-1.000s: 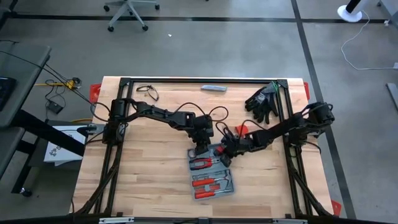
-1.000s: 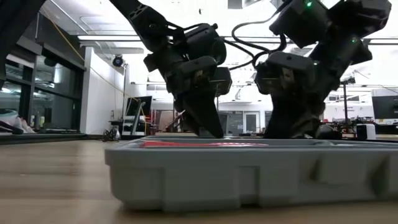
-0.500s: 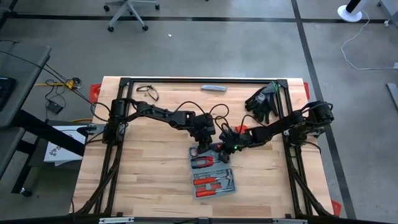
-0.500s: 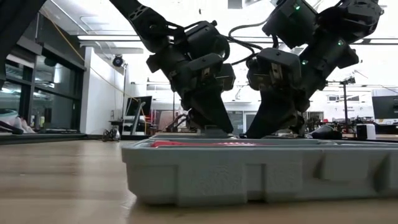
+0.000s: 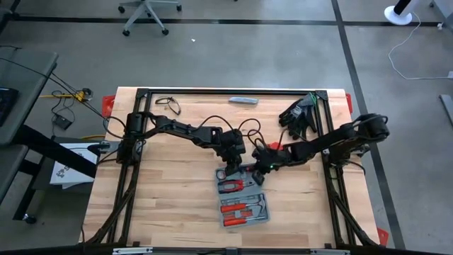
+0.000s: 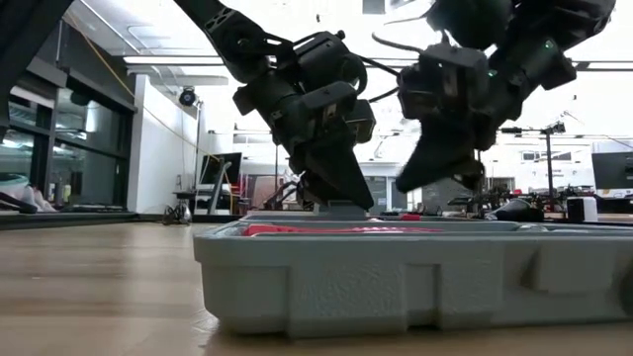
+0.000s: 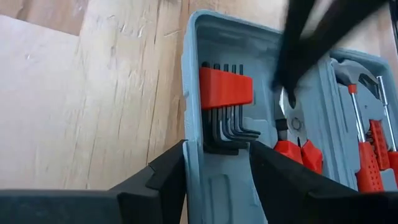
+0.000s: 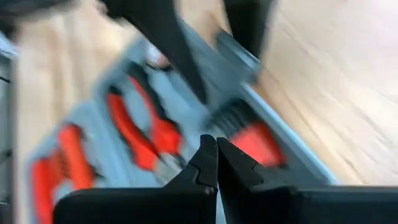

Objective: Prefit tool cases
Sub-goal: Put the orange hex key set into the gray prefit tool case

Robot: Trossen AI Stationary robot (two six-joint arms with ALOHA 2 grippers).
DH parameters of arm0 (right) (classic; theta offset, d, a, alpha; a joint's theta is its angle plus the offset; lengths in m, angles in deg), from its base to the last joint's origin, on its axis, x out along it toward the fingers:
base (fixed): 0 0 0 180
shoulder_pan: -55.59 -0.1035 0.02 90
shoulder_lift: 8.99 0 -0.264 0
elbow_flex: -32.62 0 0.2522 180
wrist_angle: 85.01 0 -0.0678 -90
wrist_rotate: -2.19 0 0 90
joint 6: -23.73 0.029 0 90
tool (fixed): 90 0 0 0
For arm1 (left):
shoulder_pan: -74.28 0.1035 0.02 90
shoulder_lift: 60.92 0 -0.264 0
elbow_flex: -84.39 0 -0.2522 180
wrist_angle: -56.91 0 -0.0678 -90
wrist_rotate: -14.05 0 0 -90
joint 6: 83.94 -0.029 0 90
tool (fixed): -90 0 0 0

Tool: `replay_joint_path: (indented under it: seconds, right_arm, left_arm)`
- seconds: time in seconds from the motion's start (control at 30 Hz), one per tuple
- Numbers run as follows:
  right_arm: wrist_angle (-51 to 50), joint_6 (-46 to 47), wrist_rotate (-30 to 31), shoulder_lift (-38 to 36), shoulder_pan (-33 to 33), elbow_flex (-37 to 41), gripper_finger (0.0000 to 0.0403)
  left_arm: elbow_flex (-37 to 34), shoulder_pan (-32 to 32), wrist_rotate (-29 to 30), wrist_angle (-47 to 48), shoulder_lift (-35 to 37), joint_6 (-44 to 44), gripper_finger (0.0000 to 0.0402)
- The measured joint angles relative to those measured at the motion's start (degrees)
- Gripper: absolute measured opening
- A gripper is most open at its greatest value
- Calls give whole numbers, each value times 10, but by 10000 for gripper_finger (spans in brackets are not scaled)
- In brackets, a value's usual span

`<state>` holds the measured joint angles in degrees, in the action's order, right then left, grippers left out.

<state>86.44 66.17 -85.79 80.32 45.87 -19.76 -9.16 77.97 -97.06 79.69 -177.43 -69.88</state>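
The grey-blue tool case [image 5: 242, 198] lies open and flat on the wooden table, with red-handled pliers, a red rack of hex keys [image 7: 225, 88] and other tools in its recesses. My left gripper [image 5: 228, 172] is at the case's far end, and its fingers straddle the end wall [image 7: 216, 155]. My right gripper [image 5: 257, 167] hangs shut just above the same end of the case [image 6: 415, 277], over the pliers and hex keys [image 8: 216, 146], touching nothing. My left gripper has the case's far end wall, near the hex-key corner [image 7: 194, 163], between its fingers. One finger [image 7: 165, 177] is outside the wall and one [image 7: 273, 177] inside the tray. The fingers slant down from the far side. The case stays flat on the table.
Black gloves [image 5: 299, 115] lie at the far right corner, a slim grey bar [image 5: 243, 100] at the far edge, and a thin black loop [image 5: 167, 105] at the far left. Black frame rails run round the table. Bare wood lies left and right of the case.
My right gripper, still shut, has risen out of the case and now hangs clear above its rim. The case has slid a little along the table. My left gripper has kept its place on the far wall.
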Motion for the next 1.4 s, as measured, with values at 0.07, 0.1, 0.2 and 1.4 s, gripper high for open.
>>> replay_joint_path:
  seconds: [0.07,0.1,0.2,1.4]
  right_arm:
    - [-50,6,11,-6,0,0,0]
    - [-72,9,14,-7,0,0,0]
    - [-106,10,8,-7,0,0,0]
    - [-13,125,94,46,12,0,0]
  left_arm:
    - [0,0,3,0,0,8,158]
    - [0,0,3,0,0,9,158]
    - [0,0,4,0,0,9,158]
    - [1,6,-41,-16,-45,34,158]
